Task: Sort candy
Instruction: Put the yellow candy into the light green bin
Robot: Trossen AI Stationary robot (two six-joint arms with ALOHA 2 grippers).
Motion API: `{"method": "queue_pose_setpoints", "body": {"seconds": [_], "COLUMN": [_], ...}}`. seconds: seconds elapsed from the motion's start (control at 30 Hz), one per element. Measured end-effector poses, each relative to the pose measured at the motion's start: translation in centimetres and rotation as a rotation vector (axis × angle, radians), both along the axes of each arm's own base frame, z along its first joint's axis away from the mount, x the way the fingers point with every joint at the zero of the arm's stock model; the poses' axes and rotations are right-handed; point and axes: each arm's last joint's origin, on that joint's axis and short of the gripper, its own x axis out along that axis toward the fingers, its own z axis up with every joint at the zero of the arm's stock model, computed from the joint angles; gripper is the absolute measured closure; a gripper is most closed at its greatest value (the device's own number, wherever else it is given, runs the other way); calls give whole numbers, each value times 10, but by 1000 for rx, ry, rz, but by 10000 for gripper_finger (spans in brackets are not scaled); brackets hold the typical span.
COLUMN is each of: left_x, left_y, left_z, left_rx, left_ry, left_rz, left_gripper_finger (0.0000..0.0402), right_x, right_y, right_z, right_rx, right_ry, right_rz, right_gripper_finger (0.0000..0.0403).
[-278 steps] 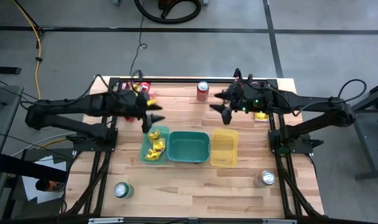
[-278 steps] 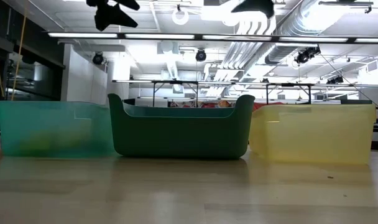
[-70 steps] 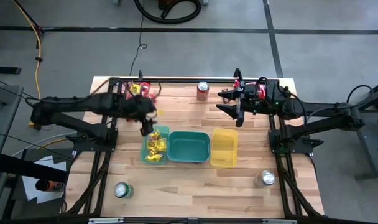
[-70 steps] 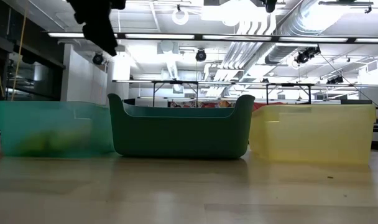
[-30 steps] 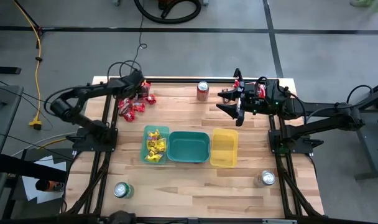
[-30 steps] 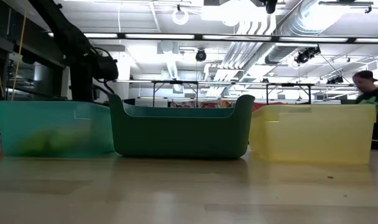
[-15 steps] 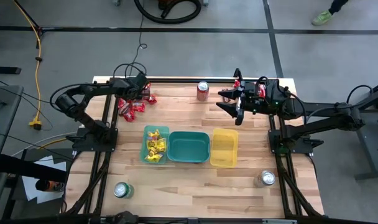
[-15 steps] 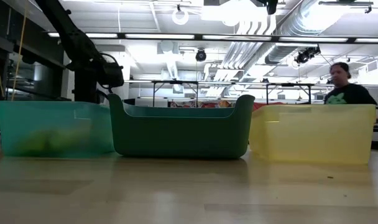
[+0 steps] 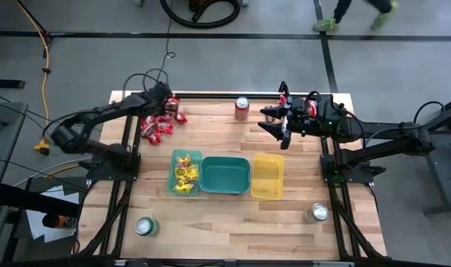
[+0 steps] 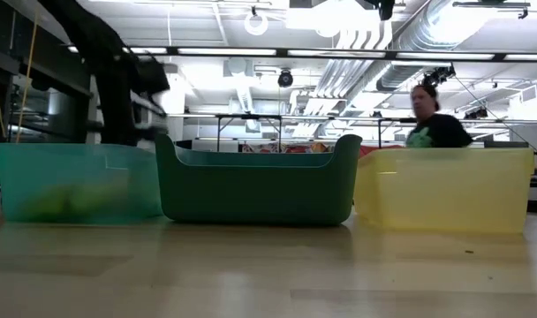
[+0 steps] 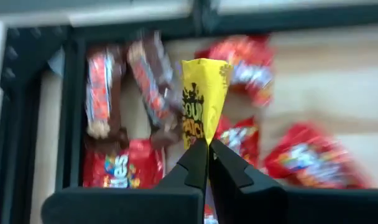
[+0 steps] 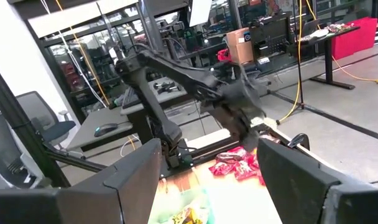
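Now clamped tight in our left gripper point(image 11: 207, 149), a yellow candy packet point(image 11: 201, 99) stands above the red packets point(image 9: 157, 126); we should lift straight, then carry to the teal bin point(image 9: 185, 172). Our right gripper point(image 9: 282, 127) waits partly open, empty.

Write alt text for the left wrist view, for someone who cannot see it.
The left gripper has its jaws shut on the lower edge of a yellow candy packet, which stands upright above them. Behind it, on the wooden table, lie red candy packets and dark brown candy bars, beside a black frame rail.
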Motion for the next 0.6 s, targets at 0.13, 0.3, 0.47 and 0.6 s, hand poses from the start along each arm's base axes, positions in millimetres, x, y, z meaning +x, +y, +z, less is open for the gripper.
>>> {"method": "queue_pose_setpoints", "body": {"seconds": [0.13, 0.3, 0.47, 0.6], "left_x": [-9, -14, -11, -3], "left_y": [-14, -44, -76, -100], "left_z": [38, 84, 115, 129], "left_rx": [130, 286, 388, 382], "left_ry": [-138, -422, -668, -829], "left_rz": [-78, -293, -524, -750], "left_gripper_finger": [401, 401, 401, 401], "right_x": [0, 0, 0, 0], "right_y": [0, 0, 0, 0], "right_z": [0, 0, 1, 4], "right_rx": [-7, 16, 17, 13], "right_ry": [1, -4, -15, -41], "right_rz": [0, -2, -2, -1], "right_gripper_finger": [142, 142, 142, 142]}}
